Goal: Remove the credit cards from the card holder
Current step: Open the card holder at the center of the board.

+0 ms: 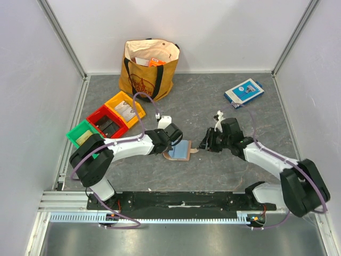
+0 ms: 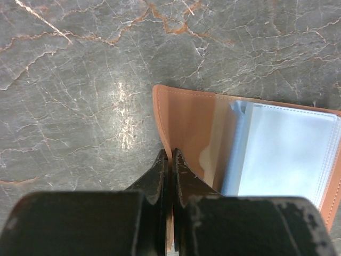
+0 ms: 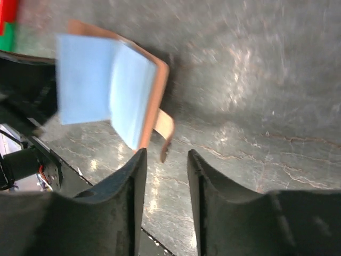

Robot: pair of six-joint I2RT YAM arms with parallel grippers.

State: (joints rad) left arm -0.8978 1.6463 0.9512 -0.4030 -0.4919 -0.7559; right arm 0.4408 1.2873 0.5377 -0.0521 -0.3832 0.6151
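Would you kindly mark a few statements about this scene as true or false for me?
1. The card holder lies open on the table. True.
2. The right hand is shut on the tab. False: it is open and grips nothing.
3. The left hand is shut on the card holder's leather edge. True.
4. The tote bag stands beside the arms' bases. False: it stands at the back wall.

The left arm (image 1: 125,148) and right arm (image 1: 265,158) have white links, black joints and thin purple cables (image 1: 141,95). The left gripper (image 2: 169,156), at lower centre of its wrist view, has black, scuffed, tapering fingers (image 2: 185,178).
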